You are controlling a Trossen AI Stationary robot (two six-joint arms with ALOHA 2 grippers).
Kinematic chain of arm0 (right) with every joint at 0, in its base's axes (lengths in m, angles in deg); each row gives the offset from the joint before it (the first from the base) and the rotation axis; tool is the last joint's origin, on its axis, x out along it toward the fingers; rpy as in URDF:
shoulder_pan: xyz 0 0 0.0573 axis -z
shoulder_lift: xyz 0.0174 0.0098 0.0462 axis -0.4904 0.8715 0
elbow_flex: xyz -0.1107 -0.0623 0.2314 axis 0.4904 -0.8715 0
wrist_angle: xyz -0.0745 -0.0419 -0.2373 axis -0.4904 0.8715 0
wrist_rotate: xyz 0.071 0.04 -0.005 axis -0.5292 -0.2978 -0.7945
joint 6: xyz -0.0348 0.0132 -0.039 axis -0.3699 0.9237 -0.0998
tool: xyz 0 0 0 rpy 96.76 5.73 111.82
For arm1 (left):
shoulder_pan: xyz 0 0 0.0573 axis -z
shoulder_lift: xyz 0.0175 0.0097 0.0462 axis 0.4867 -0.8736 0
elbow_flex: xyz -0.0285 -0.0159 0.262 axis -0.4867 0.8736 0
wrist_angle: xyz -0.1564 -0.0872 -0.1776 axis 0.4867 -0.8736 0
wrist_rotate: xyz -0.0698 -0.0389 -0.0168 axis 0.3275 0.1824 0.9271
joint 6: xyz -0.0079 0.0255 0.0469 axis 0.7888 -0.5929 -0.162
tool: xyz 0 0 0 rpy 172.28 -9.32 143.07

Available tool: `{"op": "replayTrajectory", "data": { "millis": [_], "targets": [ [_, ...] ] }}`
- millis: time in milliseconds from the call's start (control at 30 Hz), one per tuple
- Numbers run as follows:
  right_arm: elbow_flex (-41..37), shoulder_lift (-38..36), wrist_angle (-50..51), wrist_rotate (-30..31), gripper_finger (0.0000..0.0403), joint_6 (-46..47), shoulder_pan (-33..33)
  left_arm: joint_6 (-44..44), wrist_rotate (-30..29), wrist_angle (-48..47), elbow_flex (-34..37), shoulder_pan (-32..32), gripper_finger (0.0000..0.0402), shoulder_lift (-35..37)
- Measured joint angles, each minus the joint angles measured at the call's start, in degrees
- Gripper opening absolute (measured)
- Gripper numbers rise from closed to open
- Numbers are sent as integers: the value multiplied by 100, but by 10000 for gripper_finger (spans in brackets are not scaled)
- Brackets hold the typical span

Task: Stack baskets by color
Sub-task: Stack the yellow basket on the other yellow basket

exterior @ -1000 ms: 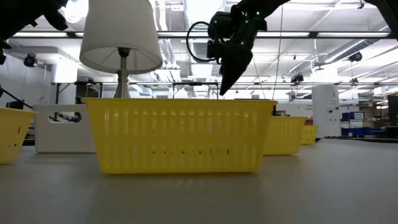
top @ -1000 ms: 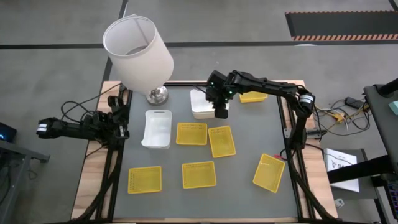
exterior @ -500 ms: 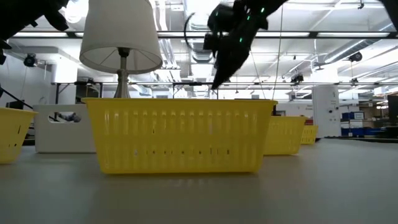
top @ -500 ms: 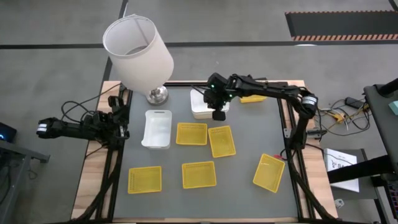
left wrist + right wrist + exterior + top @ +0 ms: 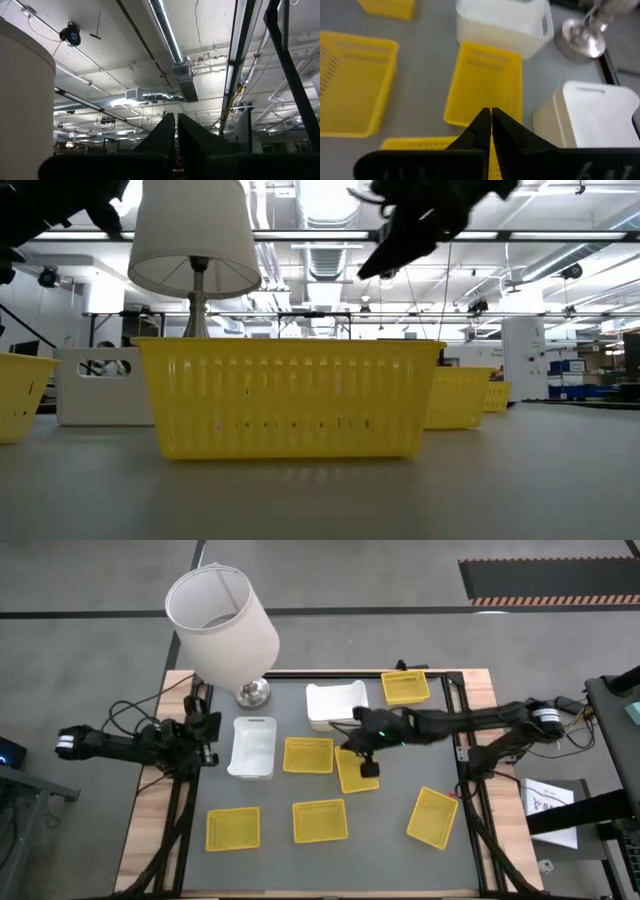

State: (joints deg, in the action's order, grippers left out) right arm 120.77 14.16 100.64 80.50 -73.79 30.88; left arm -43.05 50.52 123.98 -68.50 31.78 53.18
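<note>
We see the right gripper (image 5: 369, 769) stretched in from three o'clock to the middle of the tabletop (image 5: 390, 840), above a yellow basket (image 5: 352, 775) just right of centre, its fingers (image 5: 482, 131) pressed together on nothing. How high it hangs over that basket we cannot quite tell. The left gripper (image 5: 210, 727) waits at the nine o'clock edge, its fingers (image 5: 167, 132) also together and tilted up at the ceiling.

Six yellow baskets lie singly: the one under the right gripper, another (image 5: 308, 754) at the centre just beside it, two (image 5: 232, 828) (image 5: 320, 821) towards seven and six o'clock, one (image 5: 432, 817) at about five, and one (image 5: 405, 687) off at one o'clock. Two white baskets sit apart: one (image 5: 253, 747) left of centre towards ten o'clock, the other (image 5: 336, 704) at twelve, apparently upright. A lamp (image 5: 222, 624) stands at eleven o'clock, next to the left white one.
</note>
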Motion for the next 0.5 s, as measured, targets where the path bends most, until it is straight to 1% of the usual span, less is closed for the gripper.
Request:
{"op": "replayTrajectory", "data": {
  "millis": [133,233,400,500],
  "targets": [
    [-946,-531,-1133,24,8,59,-280,4,10,0,-142,0,4,-323],
    [-1531,-879,-1797,27,8,3,-327,51,10,4,-235,-2,4,-562],
    [-2232,-1415,-2419,27,8,-101,-301,996,-27,12,-264,-4,4,-1009],
    [-2400,-1682,-2566,27,8,-293,-301,1728,-191,0,-264,-4,4,-1368]
  ]
}}
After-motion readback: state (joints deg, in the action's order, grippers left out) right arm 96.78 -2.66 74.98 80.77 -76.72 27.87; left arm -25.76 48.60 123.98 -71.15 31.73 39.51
